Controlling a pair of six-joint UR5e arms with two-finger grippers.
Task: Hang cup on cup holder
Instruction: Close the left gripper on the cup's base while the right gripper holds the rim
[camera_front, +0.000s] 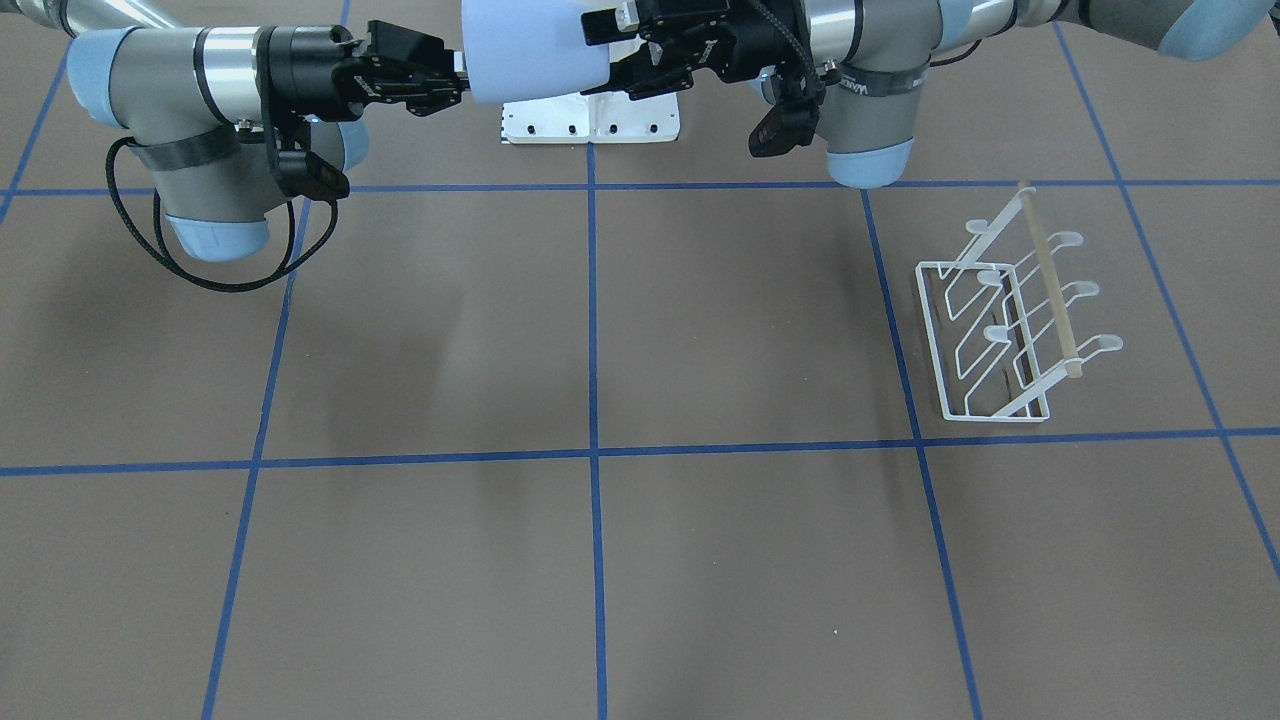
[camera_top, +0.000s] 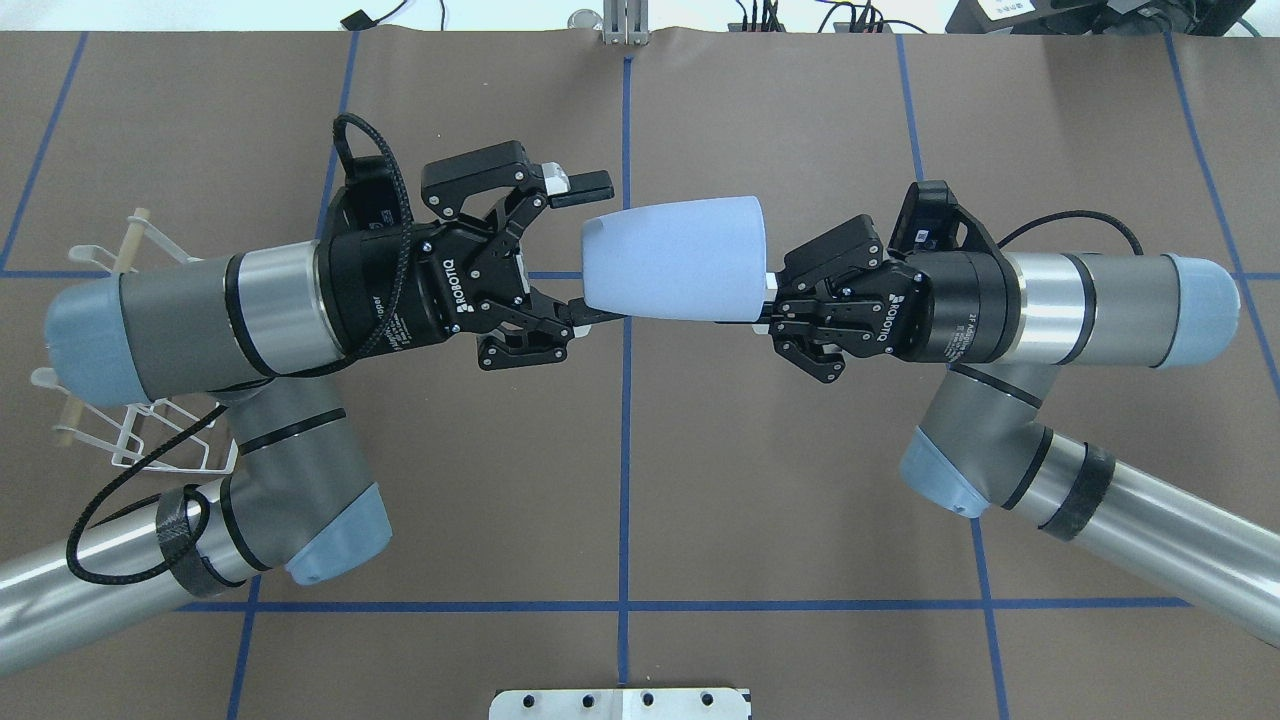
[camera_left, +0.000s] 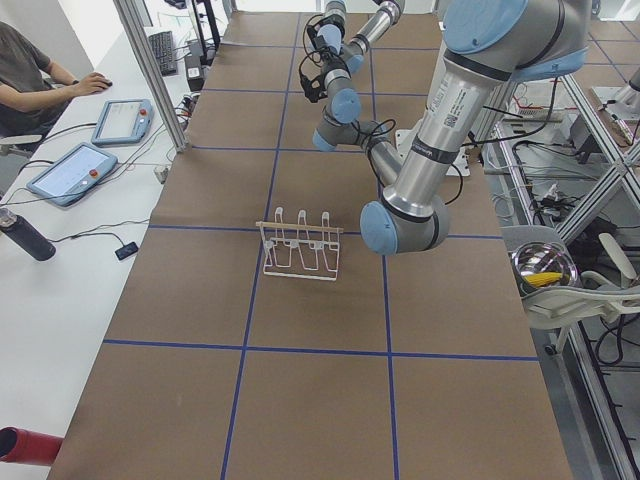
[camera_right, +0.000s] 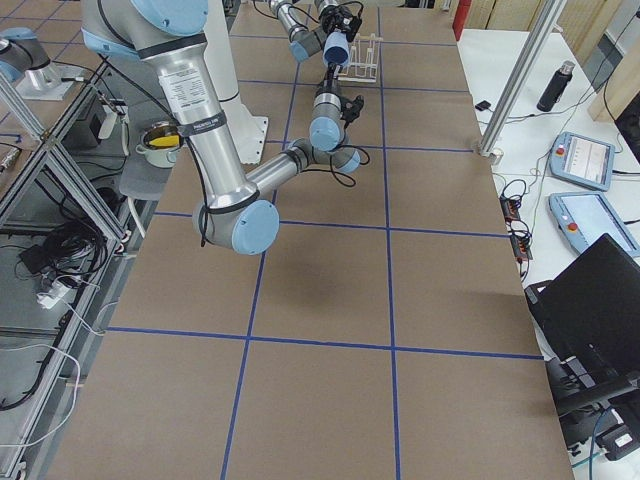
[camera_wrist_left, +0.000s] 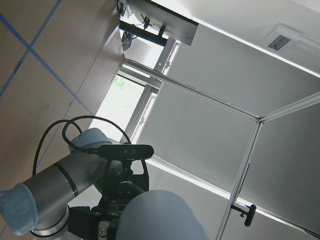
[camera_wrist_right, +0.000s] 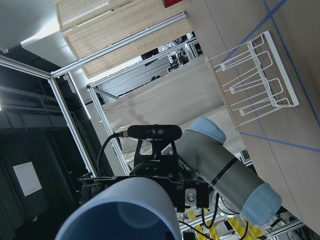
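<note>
The light-blue cup (camera_top: 675, 258) is held level in the air between both grippers, well above the table, its wide rim toward my right arm. My right gripper (camera_top: 768, 300) is shut on the cup's rim, as the front view (camera_front: 458, 80) also shows. My left gripper (camera_top: 598, 250) is open, its fingers straddling the cup's narrow closed end; the far finger stands clear of it. The white wire cup holder (camera_front: 1010, 320) with its wooden rod stands on the table at my left. In the overhead view the cup holder (camera_top: 130, 440) is mostly hidden under my left arm.
A white mounting plate (camera_front: 590, 120) sits at the robot's base. Blue tape lines grid the brown table. In the exterior left view an operator (camera_left: 30, 70) sits at a side bench with tablets, and a metal bowl (camera_left: 545, 265) lies off the table.
</note>
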